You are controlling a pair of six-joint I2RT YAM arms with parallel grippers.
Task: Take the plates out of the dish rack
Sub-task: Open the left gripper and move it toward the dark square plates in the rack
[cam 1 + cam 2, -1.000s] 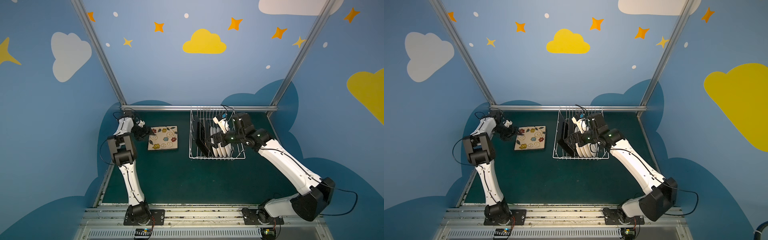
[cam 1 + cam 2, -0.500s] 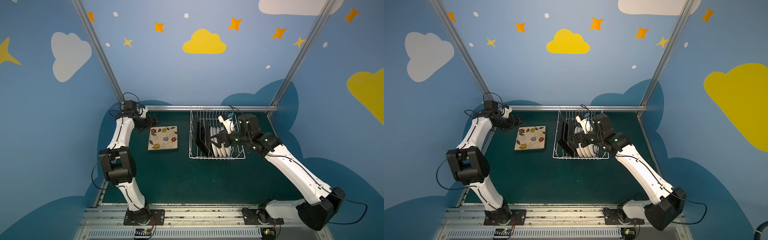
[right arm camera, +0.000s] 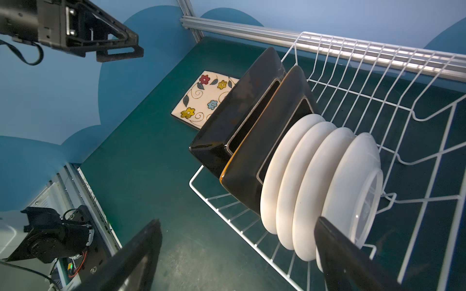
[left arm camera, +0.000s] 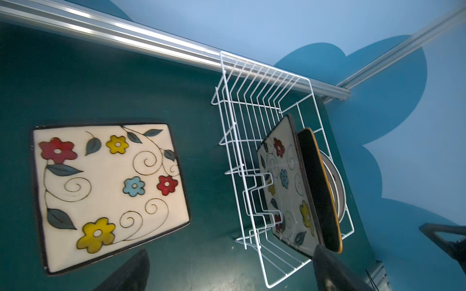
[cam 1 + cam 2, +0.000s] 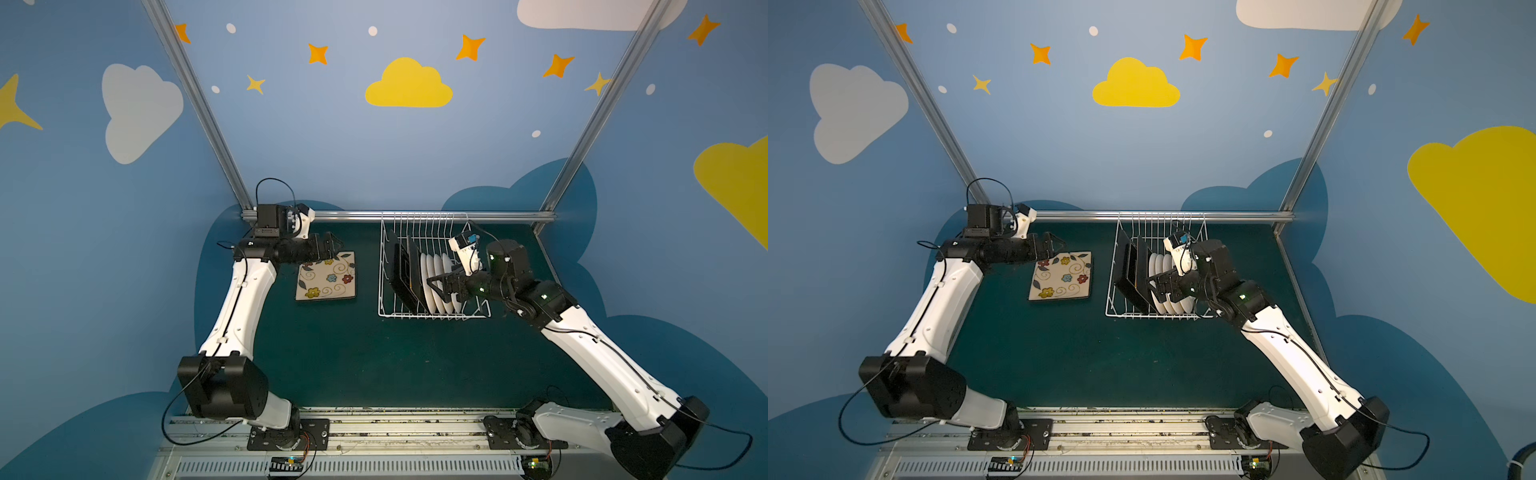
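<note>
One square flowered plate (image 5: 327, 276) (image 5: 1062, 276) (image 4: 108, 191) lies flat, face up, on the green table left of the dish rack (image 5: 432, 316) (image 5: 1158, 318). In the rack stand two black-backed square plates (image 5: 401, 274) (image 3: 242, 121) and several round white plates (image 5: 436, 282) (image 3: 310, 181), all on edge. My left gripper (image 5: 328, 247) (image 4: 229, 269) hangs open and empty above the flat plate's far left corner. The right gripper (image 5: 436, 284) (image 3: 237, 252) is open and empty over the rack's near end, one finger beside the white plates.
The rack's back end touches the aluminium rail (image 5: 399, 215) at the table's far edge. Blue walls close in on both sides. Bare green mat (image 5: 374, 361) stretches in front of the plate and the rack.
My left gripper opened fully, let go of the flowered plate's left edge, and rose up and to the right. The right gripper slid slightly to the right over the white plates.
</note>
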